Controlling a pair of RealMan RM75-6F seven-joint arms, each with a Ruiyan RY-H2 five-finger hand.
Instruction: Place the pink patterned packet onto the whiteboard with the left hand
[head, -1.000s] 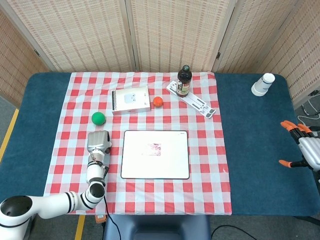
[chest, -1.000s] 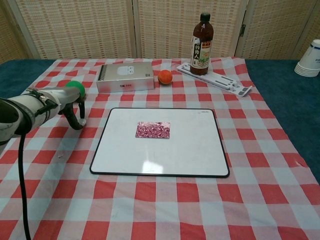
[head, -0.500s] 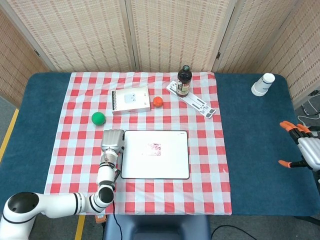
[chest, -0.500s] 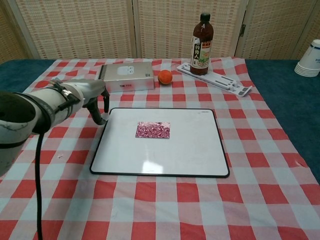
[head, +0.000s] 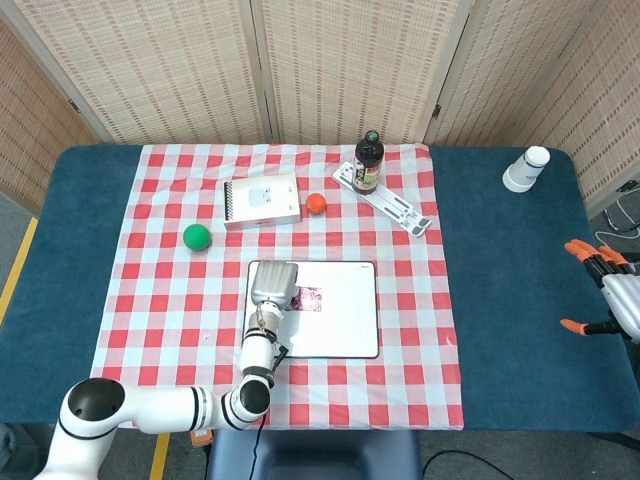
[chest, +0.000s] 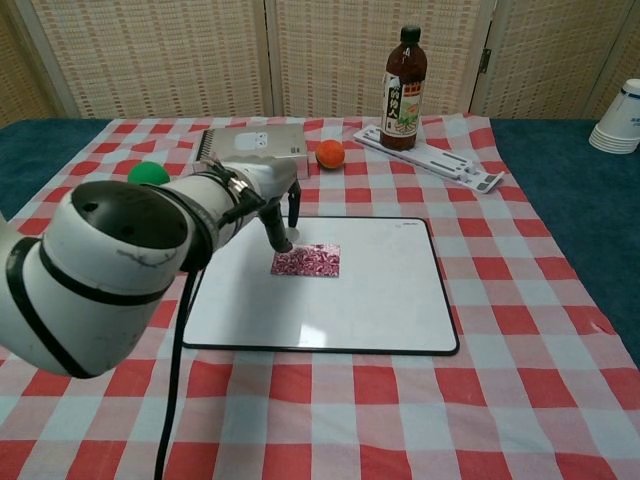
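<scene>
The pink patterned packet (head: 309, 298) (chest: 307, 261) lies flat on the whiteboard (head: 340, 322) (chest: 380, 295), left of its middle. My left hand (head: 273, 284) (chest: 262, 188) hovers over the board's left part, just left of the packet. Its fingers (chest: 283, 236) hang down apart, with the tips close beside the packet's left edge, and they hold nothing. My left forearm fills the near left of the chest view and hides the board's left rim. My right hand (head: 608, 296) stays far off at the table's right edge, fingers spread and empty.
A green ball (head: 196, 236) (chest: 148, 172) sits left of the board. Behind it are a silver box (head: 262, 200) (chest: 250, 145), an orange ball (head: 316, 203) (chest: 330, 153), a dark bottle (head: 367, 163) (chest: 404, 90) and a white stand (head: 395, 205) (chest: 440, 160). Paper cups (head: 526, 169) (chest: 618, 118) stand far right.
My left hand has swept right from beside the green ball, across the board's left rim, to just beside the packet. The packet and my right hand have not moved.
</scene>
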